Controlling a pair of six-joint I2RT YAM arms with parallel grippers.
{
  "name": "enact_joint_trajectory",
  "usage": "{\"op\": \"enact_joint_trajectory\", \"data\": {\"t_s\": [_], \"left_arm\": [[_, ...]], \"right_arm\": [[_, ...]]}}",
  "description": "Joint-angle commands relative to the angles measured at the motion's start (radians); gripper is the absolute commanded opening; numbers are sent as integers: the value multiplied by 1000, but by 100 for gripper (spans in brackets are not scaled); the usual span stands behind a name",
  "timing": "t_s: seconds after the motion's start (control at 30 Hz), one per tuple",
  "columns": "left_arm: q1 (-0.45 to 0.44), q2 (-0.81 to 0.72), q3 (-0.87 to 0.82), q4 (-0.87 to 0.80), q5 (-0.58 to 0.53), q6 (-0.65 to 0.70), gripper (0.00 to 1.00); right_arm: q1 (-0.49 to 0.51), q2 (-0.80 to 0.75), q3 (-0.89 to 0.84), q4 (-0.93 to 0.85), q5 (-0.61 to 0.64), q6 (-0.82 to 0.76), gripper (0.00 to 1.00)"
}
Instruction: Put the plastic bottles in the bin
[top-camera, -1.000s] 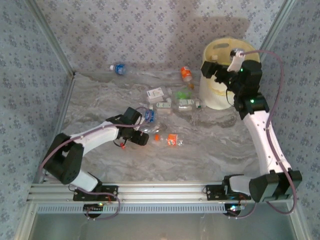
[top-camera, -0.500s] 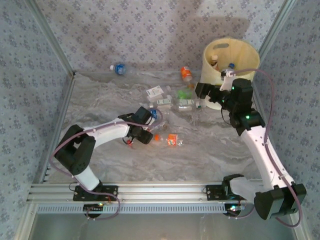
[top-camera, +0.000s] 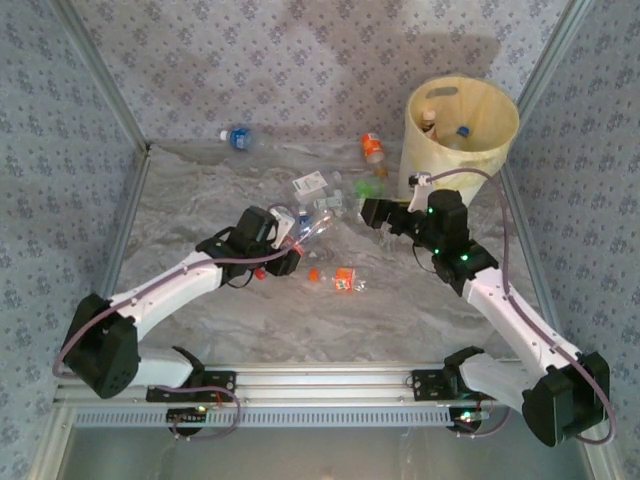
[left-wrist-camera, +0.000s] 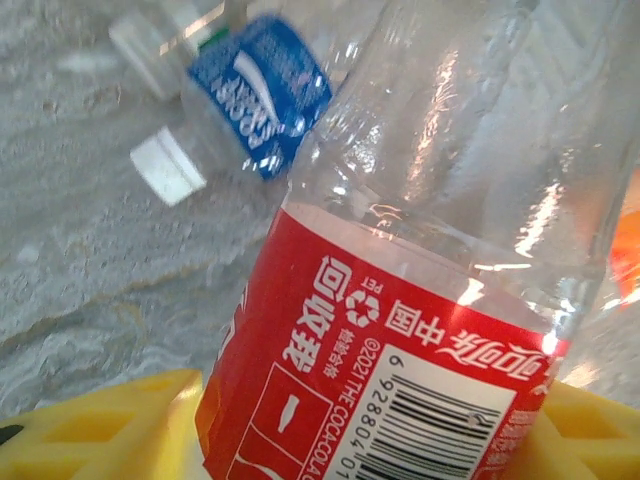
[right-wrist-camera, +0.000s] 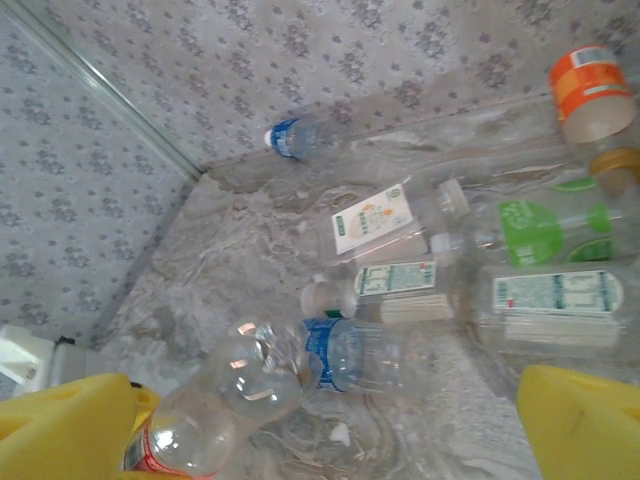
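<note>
Left wrist: red-label bottle (left-wrist-camera: 400, 330) runs off the top, right and bottom edges, cap end out of frame. It covers only the inner ends of both yellow pads (left-wrist-camera: 90, 425), which the bottom edge also clips. Blue-label bottle (left-wrist-camera: 262, 90) behind it is partly covered and soft-focus. Right wrist: both fingers (right-wrist-camera: 575, 420) are clipped at the bottom edge. Orange-label bottle (right-wrist-camera: 588, 85) and green-label bottle (right-wrist-camera: 550, 232) are cut by the right edge. Top view: two bottles (top-camera: 428, 120) in the bin (top-camera: 490, 105) have their lower parts hidden by the wall. Print on the white-label bottle (top-camera: 312, 185) is too small to read. Right gripper (top-camera: 372, 212) jaw gap can't be made out from above.
</note>
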Motion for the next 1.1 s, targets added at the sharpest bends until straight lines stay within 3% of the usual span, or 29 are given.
{"op": "enact_joint_trajectory", "data": {"t_s": [0.0,0.17,0.3,0.57,0.87,0.93,1.07], "left_arm": [[17,-48,-18,99,174,-39,55],[26,-63,-6,209,376,-89,55],[29,-46,8,295,493,-146,55],[26,27,51,363,611,-198,55],[22,65,65,378,613,-210,56],[23,67,69,377,608,-214,60],[24,65,76,373,587,-228,87]], "right_arm": [[33,36,-19,143,-52,68,100],[83,100,-35,273,-191,72,100],[115,137,-46,365,-229,52,100],[131,231,-13,459,-247,99,99],[134,237,-2,450,-204,122,69],[132,232,0,434,-194,122,64],[127,221,1,417,-166,103,57]]}}
